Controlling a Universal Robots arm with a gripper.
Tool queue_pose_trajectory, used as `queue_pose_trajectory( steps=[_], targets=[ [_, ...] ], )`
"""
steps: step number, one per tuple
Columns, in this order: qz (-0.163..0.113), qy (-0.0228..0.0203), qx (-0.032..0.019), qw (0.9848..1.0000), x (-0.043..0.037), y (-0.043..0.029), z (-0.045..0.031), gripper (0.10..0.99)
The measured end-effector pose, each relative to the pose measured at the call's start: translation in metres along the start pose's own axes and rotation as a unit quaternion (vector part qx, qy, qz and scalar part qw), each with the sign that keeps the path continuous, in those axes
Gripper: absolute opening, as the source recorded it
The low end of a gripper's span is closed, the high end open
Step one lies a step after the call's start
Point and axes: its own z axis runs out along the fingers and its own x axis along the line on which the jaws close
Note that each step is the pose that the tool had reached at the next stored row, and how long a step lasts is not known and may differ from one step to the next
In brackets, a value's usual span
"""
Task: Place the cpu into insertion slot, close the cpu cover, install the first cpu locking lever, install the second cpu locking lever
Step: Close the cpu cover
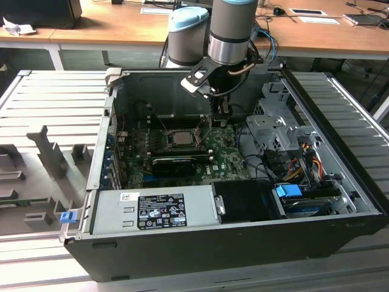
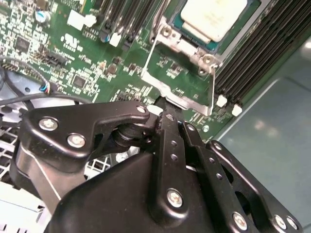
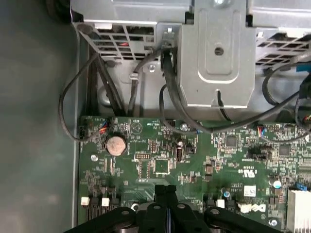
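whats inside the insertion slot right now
The cpu lies in the slot, its pale top in plain sight in the second wrist view. The cover stands swung open beside it. Whatever is under the cpu is hidden by it.

A grey slatted metal table (image 1: 55, 97) carries an open black computer case (image 1: 243, 243) across its middle. Grey upright brackets (image 1: 51, 152) stand by the table's edge at the exterior view's left.

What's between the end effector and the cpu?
The open cover, board showing through its opening, spans from end effector to cpu; second wrist view.
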Motion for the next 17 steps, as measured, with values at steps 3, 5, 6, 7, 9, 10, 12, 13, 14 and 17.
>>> queue_pose_trajectory(
  steps=[3,5,6,7,9,10,12,13,14,17],
  targets=[
    [0.000,0.0000,0.0000,1.0000,0.0001,-0.0015,0.0000,0.106],
    [0.000,0.0000,0.0000,1.0000,0.0002,-0.0034,0.0000,0.106],
    [0.000,0.0000,0.0000,1.0000,0.0002,-0.0050,0.0000,0.106],
    [0.000,0.0000,0.0000,1.0000,0.0002,-0.0065,-0.0001,0.106],
    [0.000,0.0000,0.0000,1.0000,0.0003,-0.0101,-0.0001,0.106],
    [0.000,0.0000,0.0000,1.0000,0.0004,-0.0116,-0.0001,0.106],
    [0.000,0.0000,0.0000,1.0000,0.0005,-0.0161,-0.0002,0.106],
    [0.000,0.0000,0.0000,1.0000,0.0005,-0.0178,-0.0002,0.106],
    [0.000,0.0000,0.0000,1.0000,0.0006,-0.0190,-0.0002,0.106],
    [0.000,0.0000,0.0000,1.0000,0.0007,-0.0212,-0.0002,0.106]
  ],
)
